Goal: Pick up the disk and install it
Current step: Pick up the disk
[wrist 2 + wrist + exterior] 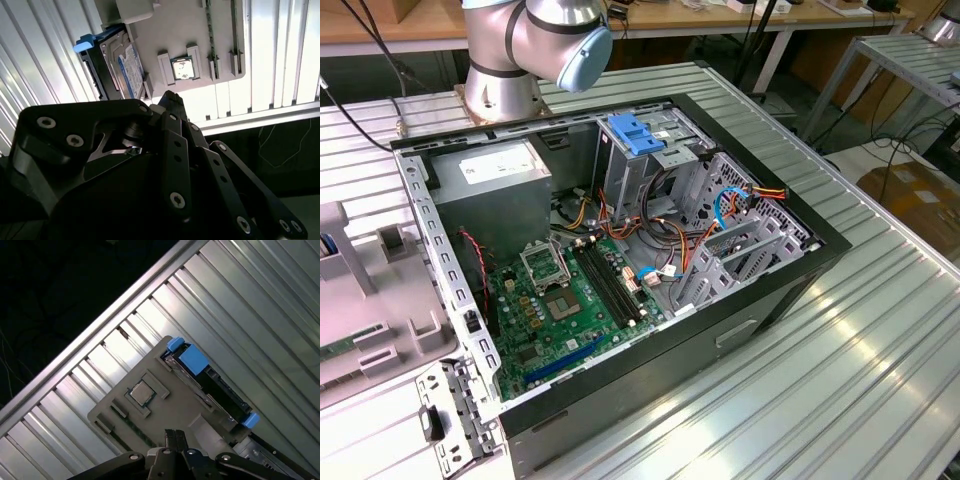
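Exterior view first: the arm's base (505, 60) sits at the far end of a ribbed metal table (860, 380), right behind an open computer case (790, 270) lying on its side. Inside it there's the green motherboard (560, 300), the grey power supply (490, 185) and a drive cage with a blue plastic bracket (634, 133) on top, plus a tangle of coloured cables (720, 215). Over on the exterior view's left, a grey parts tray (370, 300) lies on the table beside the case.

Second wrist view: the gripper (172, 97) hangs over that tray (200, 30), close to the disk (117, 70) but not touching it. The disk stands on edge in a slot at the tray's side, labelled face showing and a blue tab (85, 44) poking out at one end. A square chip (181, 68) sits in a pocket of the tray just beside the disk.

First wrist view: here the disk (220, 390) looks dark, runs along one side of the tray (165, 410) and has blue rails (192, 357) at both ends. The chip (141, 392) is in its pocket near the middle. The gripper (174, 434) looks fully closed, fingertips pressed together with nothing between them, so the disk is sitting in the tray and not in its grasp
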